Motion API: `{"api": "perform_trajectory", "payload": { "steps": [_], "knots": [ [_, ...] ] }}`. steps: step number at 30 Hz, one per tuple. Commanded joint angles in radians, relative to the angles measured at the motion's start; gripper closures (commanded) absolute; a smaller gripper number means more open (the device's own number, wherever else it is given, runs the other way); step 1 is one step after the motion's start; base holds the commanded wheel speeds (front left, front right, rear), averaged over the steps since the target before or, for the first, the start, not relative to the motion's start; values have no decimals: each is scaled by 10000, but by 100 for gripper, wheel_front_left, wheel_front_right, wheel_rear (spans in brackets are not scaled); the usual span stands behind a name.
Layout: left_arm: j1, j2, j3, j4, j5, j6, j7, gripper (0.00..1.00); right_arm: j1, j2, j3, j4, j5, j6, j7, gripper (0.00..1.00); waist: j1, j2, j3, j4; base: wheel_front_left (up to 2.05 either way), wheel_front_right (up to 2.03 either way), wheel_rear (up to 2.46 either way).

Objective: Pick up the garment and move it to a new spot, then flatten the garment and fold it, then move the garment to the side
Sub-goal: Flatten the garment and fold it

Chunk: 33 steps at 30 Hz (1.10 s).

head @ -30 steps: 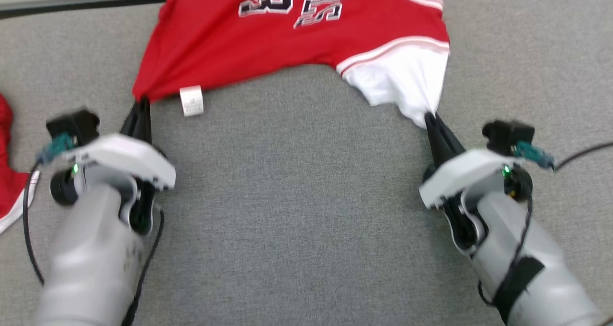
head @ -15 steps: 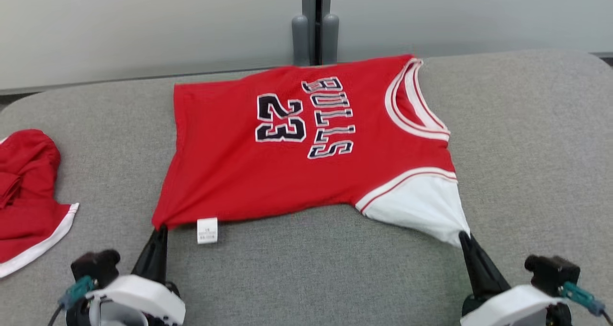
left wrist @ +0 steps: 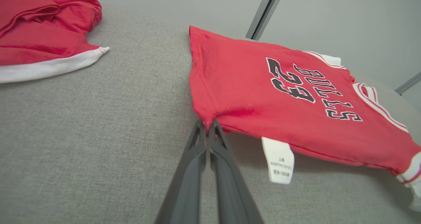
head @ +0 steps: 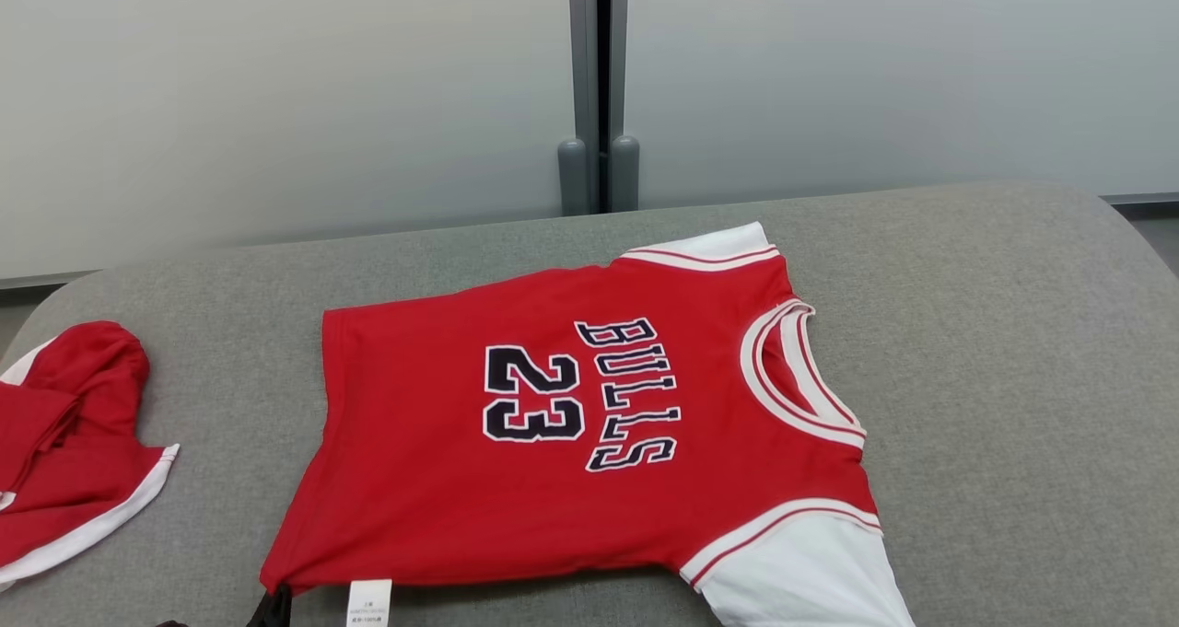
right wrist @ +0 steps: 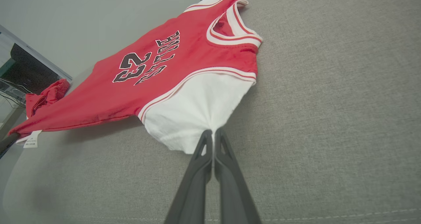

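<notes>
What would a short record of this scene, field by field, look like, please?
surface: grey fabric surface
garment: red jersey, spread front up, near edge lifted
left gripper: shut on the hem corner
right gripper: shut on the white sleeve
label: hangs from the side seam
aside: second red garment, crumpled, apart from the jersey

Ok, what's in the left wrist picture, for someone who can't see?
The left hand, shut, pinches the hem corner of a red Bulls 23 jersey on a grey surface. Its white label hangs nearby; another red garment lies upper left.
</notes>
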Motion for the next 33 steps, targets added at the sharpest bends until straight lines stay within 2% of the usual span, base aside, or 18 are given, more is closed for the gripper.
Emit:
{"api": "perform_trajectory", "payload": {
  "steps": [1, 5, 10, 16, 25, 33],
  "knots": [
    [296, 139, 75, -426, -16, 205, 283, 100, 319, 66, -198, -390, -126, -3, 418, 100, 0, -1, -97, 15, 0, 0, 0],
    [995, 299, 181, -1434, -272, 658, 1123, 100, 1001, 263, -536, -1233, -379, -3, 1510, 100, 0, -1, -249, 99, 0, 0, 0],
    [1547, 438, 88, -2180, -453, 992, 2023, 100, 1306, 477, -780, -1718, -509, -3, 2368, 100, 0, -1, -385, 96, 0, 0, 0],
    [1413, 381, -42, -2258, -512, 1268, 2533, 100, 942, 540, -894, -1511, -552, -3, 2467, 100, 0, -1, -475, 114, 0, 0, 0],
    [393, 362, -233, -1794, -923, 1124, 3360, 100, -333, 509, -1048, -708, -378, -3, 1975, 100, 0, -1, -191, 246, 0, 0, 0],
    [-990, 458, -190, -956, -1340, 777, 3922, 100, -2618, 114, -940, 1202, -6, -3, 1035, 100, 0, -1, 381, 364, 0, 0, 0]
  ]
}}
